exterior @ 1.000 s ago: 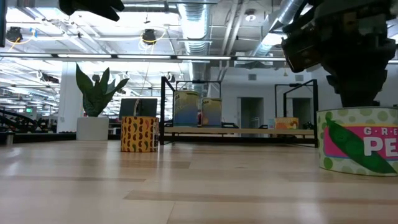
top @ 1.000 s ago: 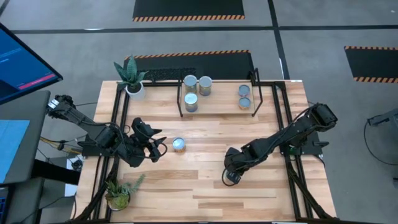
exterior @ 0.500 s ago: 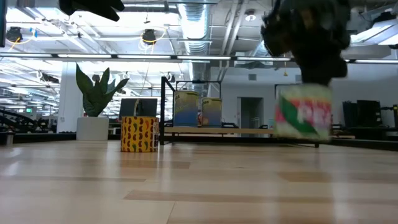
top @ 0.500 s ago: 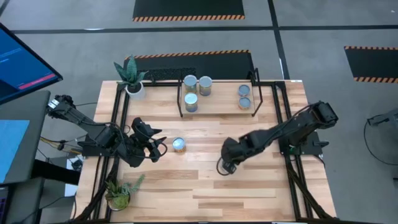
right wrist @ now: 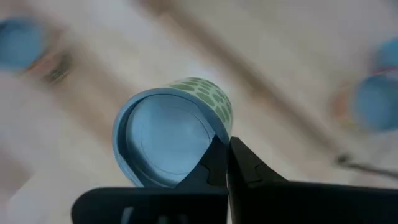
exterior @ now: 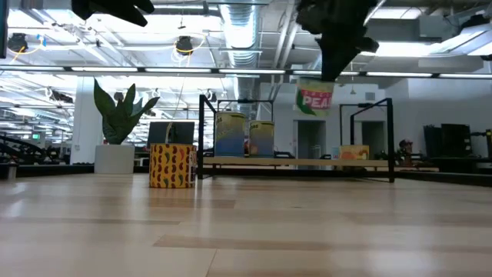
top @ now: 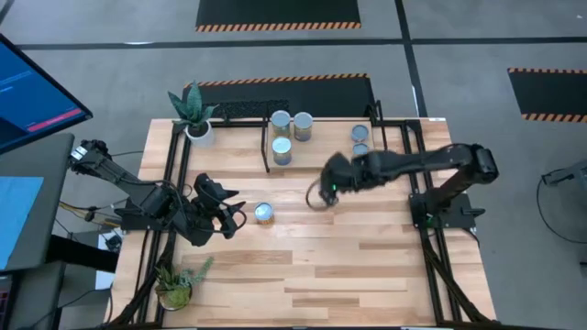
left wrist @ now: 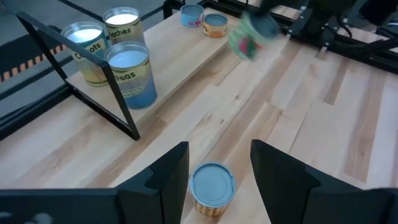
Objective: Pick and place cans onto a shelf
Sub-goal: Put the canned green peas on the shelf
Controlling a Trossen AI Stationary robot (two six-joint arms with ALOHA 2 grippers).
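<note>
Green pea can hangs tilted in the air in front of the shelf, its rim pinched between the right gripper's closed fingers. Left gripper, fingers apart, hovers over an orange-labelled can on the table.

We see the right arm stretched out from its base toward the shelf, its right tool raised off the surface just in front of the shelf, fingers pinched tight on the rim of a can. The left tool waits well to the shelf's front-left, high over the surface, its fingers partly open.
</note>
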